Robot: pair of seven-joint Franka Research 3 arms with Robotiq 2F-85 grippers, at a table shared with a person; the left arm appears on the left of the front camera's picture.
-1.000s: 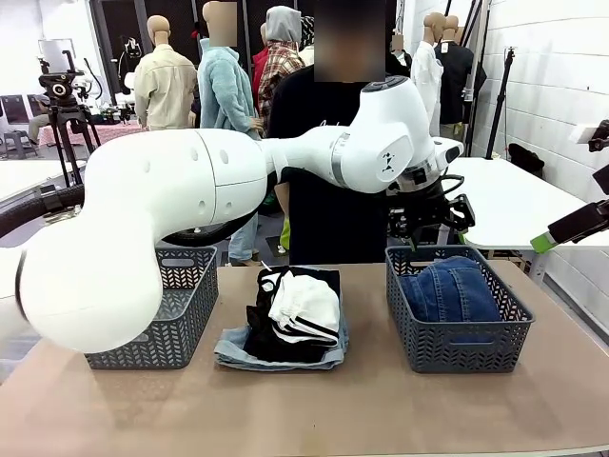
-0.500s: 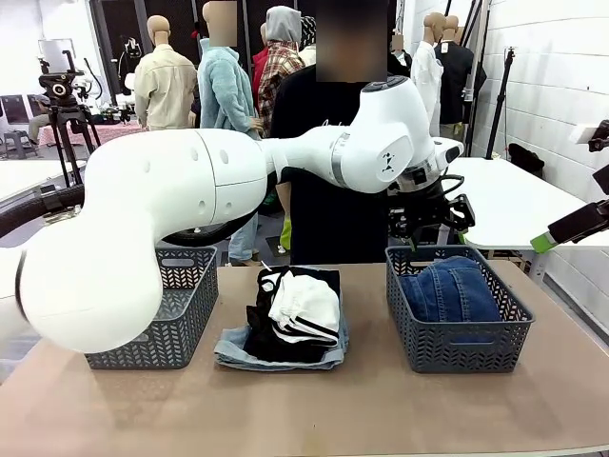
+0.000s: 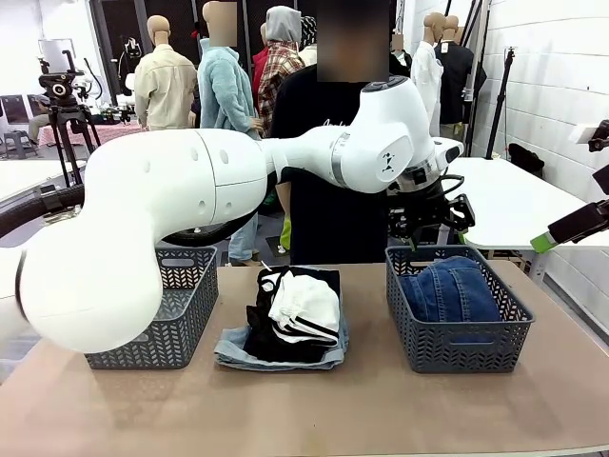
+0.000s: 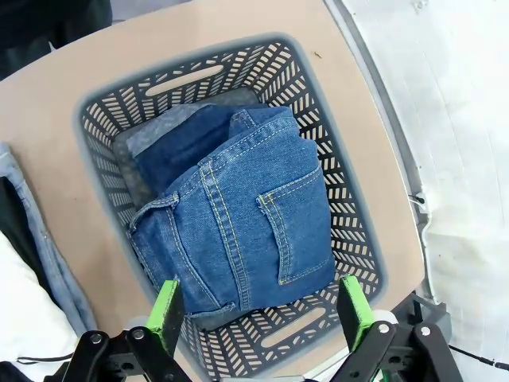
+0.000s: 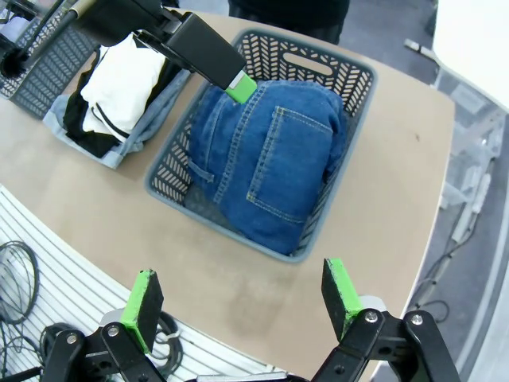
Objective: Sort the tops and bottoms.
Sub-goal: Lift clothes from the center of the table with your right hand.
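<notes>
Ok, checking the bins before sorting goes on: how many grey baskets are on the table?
2. The left basket sits partly behind the left arm; the right basket holds the dark blue jeans.

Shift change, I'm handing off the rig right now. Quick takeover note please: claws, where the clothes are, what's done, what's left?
Left claw: open, empty, hanging over the dark blue jeans.
Right claw: open, empty, raised off to the right of the right basket.
Jeans lie folded in the right basket.
White striped top, black top and pale denim shorts are stacked on the table between the baskets, with the shorts at the bottom.
Done: one bottom binned.
Left: shorts to join the jeans; both tops, probably into the left basket.
</notes>
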